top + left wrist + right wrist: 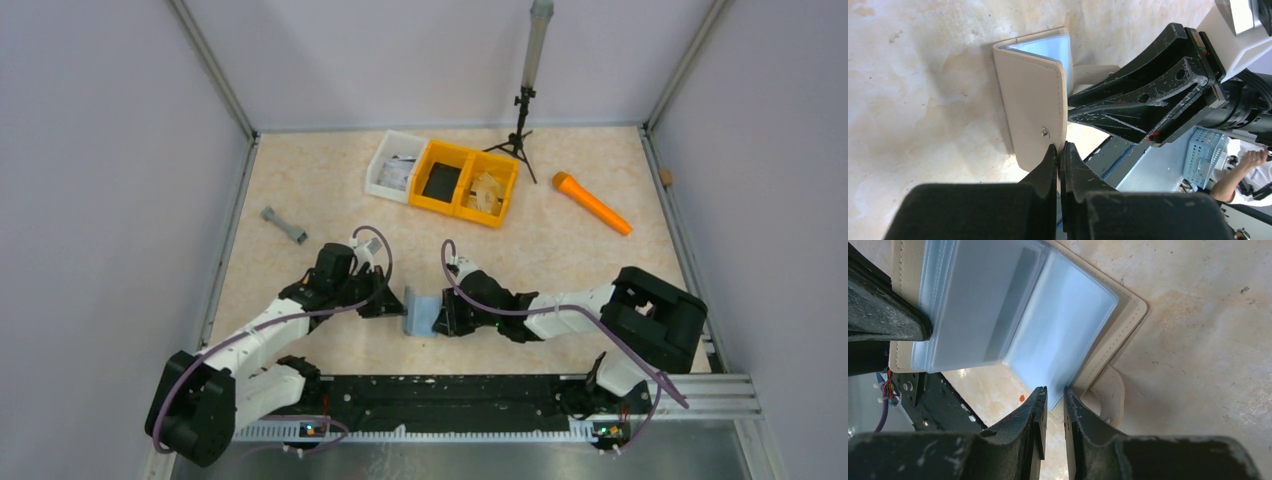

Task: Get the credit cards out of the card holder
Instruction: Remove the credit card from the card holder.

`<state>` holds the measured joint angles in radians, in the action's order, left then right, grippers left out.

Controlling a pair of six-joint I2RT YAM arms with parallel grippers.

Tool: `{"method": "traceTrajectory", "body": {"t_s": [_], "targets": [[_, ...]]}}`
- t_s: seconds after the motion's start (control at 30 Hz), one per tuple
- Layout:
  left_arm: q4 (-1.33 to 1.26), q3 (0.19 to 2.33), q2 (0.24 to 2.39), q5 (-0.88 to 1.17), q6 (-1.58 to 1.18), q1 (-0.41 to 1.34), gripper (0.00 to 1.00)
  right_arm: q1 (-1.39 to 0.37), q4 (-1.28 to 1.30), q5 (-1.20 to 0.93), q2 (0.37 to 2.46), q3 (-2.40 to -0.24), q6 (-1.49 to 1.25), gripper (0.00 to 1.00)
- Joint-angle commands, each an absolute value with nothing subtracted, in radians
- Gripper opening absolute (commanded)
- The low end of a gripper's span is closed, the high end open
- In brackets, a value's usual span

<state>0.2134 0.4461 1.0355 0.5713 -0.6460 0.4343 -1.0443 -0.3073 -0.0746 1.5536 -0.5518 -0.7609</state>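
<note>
From above and behind the arms, the card holder (pixel 421 312) lies open on the beige marbled counter (pixel 560 255) with its left cover held up, near the front rail and between the two arms. The left claw (pixel 392 303) meets it from the left and the right claw (pixel 442 315) from the right, each in contact with one side. Well apart, toward the back wall, sit a white bin (pixel 385 180) touching a pair of yellow bins (pixel 470 185), a tripod stand (pixel 520 120), an orange microphone (pixel 592 203) to the right and a grey dumbbell-shaped part (pixel 284 225) to the left. At the left wrist, the left claw's jaws are almost fully closed, pinching the near edge of the beige cover just beside its snap stud (pixel 1045 132); the blue-grey inner face shows behind the cover, and the right claw reaches in from the right against the far side. At the right wrist, the holder lies spread open with its clear sleeves (pixel 998 315) fanned out; the right claw's jaws stand only a narrow gap apart, closed on the lower edge of one sleeve and the cover behind it, next to the rounded closure tab (pixel 1110 395). A left-claw finger clamps the opposite cover at the left edge of this view.
</note>
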Motion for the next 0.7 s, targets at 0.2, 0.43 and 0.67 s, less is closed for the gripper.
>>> {"method": "traceTrajectory", "body": {"t_s": [0.2, 0.43, 0.67], "targets": [[0.069, 0.415, 1.066, 0.668, -0.687, 0.449, 0.0, -1.05, -0.27, -0.08, 1.599, -0.549, -0.744, 0.2], [0.202, 0.443, 1.043, 0.563, -0.639, 0.449, 0.0, -1.049, -0.273, -0.081, 1.571, -0.539, -0.742, 0.21], [0.271, 0.445, 1.038, 0.494, -0.617, 0.449, 0.02, -1.049, -0.291, -0.099, 1.537, -0.559, -0.729, 0.22]]}}
